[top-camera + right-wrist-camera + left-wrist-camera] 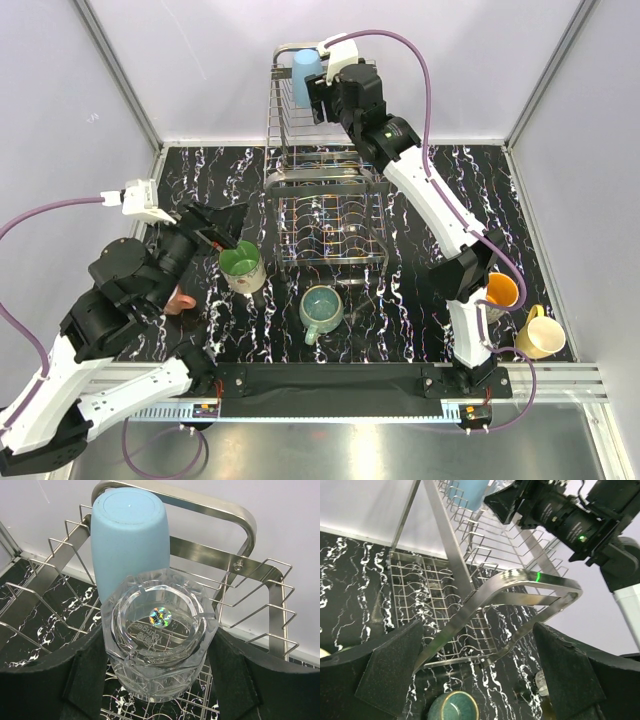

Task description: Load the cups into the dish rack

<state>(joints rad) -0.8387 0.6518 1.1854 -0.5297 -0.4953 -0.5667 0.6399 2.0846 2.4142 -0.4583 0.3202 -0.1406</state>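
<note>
Sitting at the lower right of the top view, a pale yellow mug [540,336] and an orange cup [501,290] are resting on the table [400,330] beside the base of the right arm [440,205]. At the lower middle a teal-green mug [321,308] is standing upright. Just left of it a cream mug [241,266] with a green inside is standing mouth up. A salmon-pink cup [181,299] is peeking out from under the left arm [110,300] at centre left, mostly hidden.

The left fingers [390,675] are hanging spread as wide as they go, gripping nothing. From the top they are hovering just above and left of the cream mug. In the left wrist view they are framing the table, the teal-green mug and the dish rack [325,215], which is standing at the centre of the table.

At the top middle of the top view, the right fingers [82,680] are gripping a clear glass [159,640] by its sides, part-way spread around it. Its base is facing the wrist camera. They are holding it over the rack's upper shelf [260,585]. A light blue tumbler [129,540] is standing upside down in that shelf just behind the glass. Whether the two are touching I cannot tell.
</note>
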